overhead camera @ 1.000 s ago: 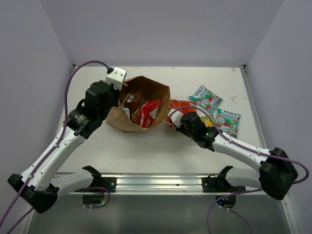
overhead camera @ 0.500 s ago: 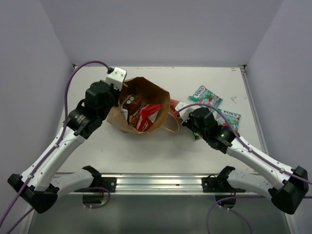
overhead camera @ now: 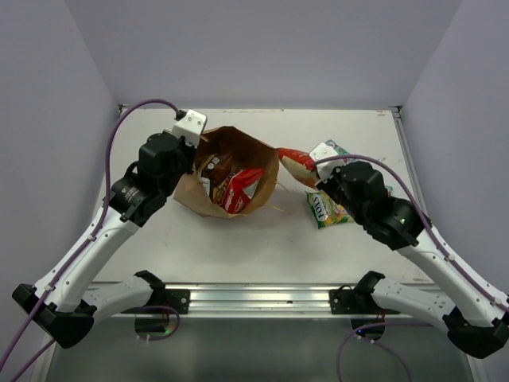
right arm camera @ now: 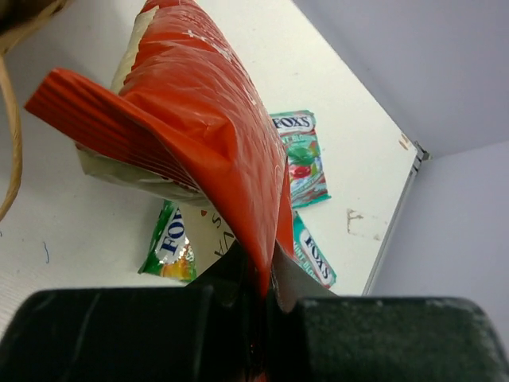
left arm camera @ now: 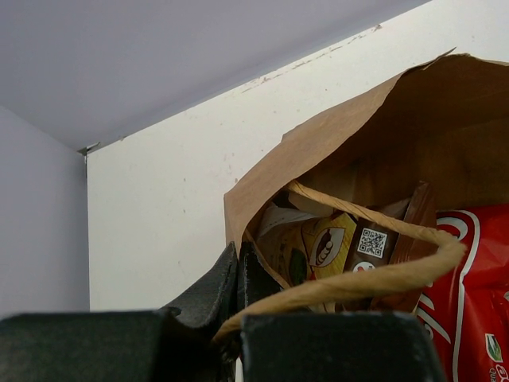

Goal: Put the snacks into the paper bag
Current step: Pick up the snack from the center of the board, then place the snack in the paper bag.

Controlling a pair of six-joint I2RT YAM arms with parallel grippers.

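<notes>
Raised off the table since a second ago, the red-orange bag [overhead camera: 293,161] now hangs in the air just beside the right rim of the paper bag [overhead camera: 245,145]; earlier it lay flat by the bag's loop handle. The right gripper [right arm camera: 259,274] has drawn its jaws together on one edge seam of that packet and holds it pinched, the crinkled body tilting away from the fingers. No writing on it can be read from this side.

With the right arm swung up and back, a green candy packet [overhead camera: 326,208] that it covered before lies in plain sight on the table [overhead camera: 238,255]. The right wrist view shows the letters FOX on it. That view also shows two teal packets marked FOX'S, one [right arm camera: 297,155] further off and one [right arm camera: 315,256] near the fingers. Both lie flat on the table, apart from the paper bag.

The left gripper [left arm camera: 238,274] has not shifted. Its jaws are clenched on the paper bag's near rim beside a twisted handle [left arm camera: 374,278], and the mouth stands open. Inside lie a red packet [left arm camera: 473,294], its white lettering cut off by the frame, and a white-brown packet [left arm camera: 350,239] carrying a small QR code
</notes>
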